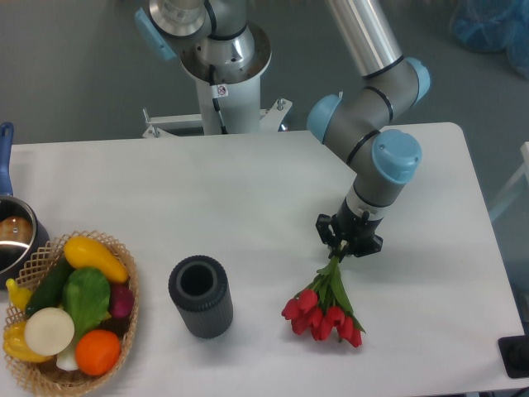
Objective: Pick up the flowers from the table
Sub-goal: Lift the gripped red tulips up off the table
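Note:
The flowers [324,310], a bunch of red tulips with green stems and leaves, hang with their heads toward the front of the white table [248,198], right of centre. My gripper [343,251] is shut on the upper ends of the stems, with the blooms spreading out below and to the left of it. Whether the blooms still touch the tabletop cannot be told from this view.
A dark ribbed cylindrical cup [200,296] stands upright left of the flowers. A wicker basket [70,310] of colourful vegetables sits at the front left corner, with a pot [12,236] behind it at the left edge. The robot base [221,58] rises behind the table.

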`<state>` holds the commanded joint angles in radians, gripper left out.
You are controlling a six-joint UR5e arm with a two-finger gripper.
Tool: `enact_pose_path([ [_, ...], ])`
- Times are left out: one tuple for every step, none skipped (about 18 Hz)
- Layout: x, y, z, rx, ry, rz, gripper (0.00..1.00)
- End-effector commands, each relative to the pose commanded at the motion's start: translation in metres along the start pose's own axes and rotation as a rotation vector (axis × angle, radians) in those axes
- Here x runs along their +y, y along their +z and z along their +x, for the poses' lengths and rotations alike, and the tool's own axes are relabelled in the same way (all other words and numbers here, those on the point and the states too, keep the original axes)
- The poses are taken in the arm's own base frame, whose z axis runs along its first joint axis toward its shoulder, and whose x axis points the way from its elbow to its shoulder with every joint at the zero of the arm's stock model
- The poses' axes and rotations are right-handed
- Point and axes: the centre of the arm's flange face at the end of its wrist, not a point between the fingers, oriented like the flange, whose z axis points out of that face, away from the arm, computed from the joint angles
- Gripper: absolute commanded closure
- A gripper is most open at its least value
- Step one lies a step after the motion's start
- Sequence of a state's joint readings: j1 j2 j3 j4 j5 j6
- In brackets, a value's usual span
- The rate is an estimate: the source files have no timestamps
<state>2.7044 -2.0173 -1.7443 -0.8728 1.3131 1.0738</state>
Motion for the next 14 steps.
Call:
enact_pose_path([
  [-0.007, -0.01, -0.002, -0.017, 0.007, 0.011, 0.83],
  [-0.012, -0.017, -0.004, -0.029, 0.013, 0.022, 0.83],
  [-0.016, -0.022, -0.006, -0.037, 0.019, 0.03, 0.83],
  [-0.02, -0.03, -0.008, -0.05, 0.023, 0.04, 0.83],
  [-0.026, -0.041, -0.01, -0.071, 0.032, 0.054, 0.83],
  [-0.035, -0.052, -0.012, -0.086, 0.041, 0.072, 0.83],
  [-0.044, -0.066, -0.014, -0.1, 0.038, 0.109, 0.83],
  [-0.055, -0.083, -0.017, -0.105, 0.02, 0.165, 0.83],
  [-0.066, -0.098, -0.019, -0.101, 0.001, 0.225, 0.83],
  [-0.076, -0.112, -0.021, -0.095, -0.009, 0.28, 0.83],
  [-0.085, -0.125, -0.022, -0.091, -0.005, 0.327, 0.83],
  [-0.092, -0.135, -0.022, -0.085, 0.006, 0.368, 0.83],
  [-0.098, -0.145, -0.021, -0.078, 0.02, 0.41, 0.83],
  [-0.104, -0.157, -0.018, -0.071, 0.034, 0.453, 0.83],
])
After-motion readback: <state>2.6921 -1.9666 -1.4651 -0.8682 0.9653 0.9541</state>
